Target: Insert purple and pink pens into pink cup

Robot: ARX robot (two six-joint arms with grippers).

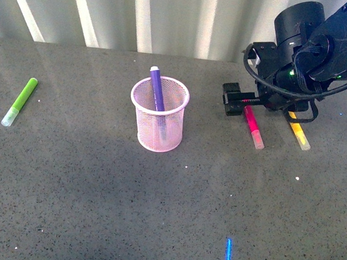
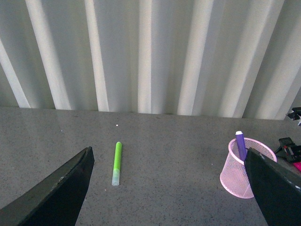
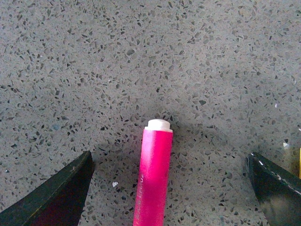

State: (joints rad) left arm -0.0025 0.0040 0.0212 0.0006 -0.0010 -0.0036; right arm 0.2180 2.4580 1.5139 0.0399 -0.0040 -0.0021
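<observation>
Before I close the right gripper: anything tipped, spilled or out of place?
Nothing stands out. The pink cup stands upright with the purple pen leaning inside. The pink pen lies flat between the open fingers of the right gripper. The green marker and yellow marker lie flat, off to either side.

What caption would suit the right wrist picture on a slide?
Open right tool straddles the pink pen lying on the speckled grey table.
</observation>
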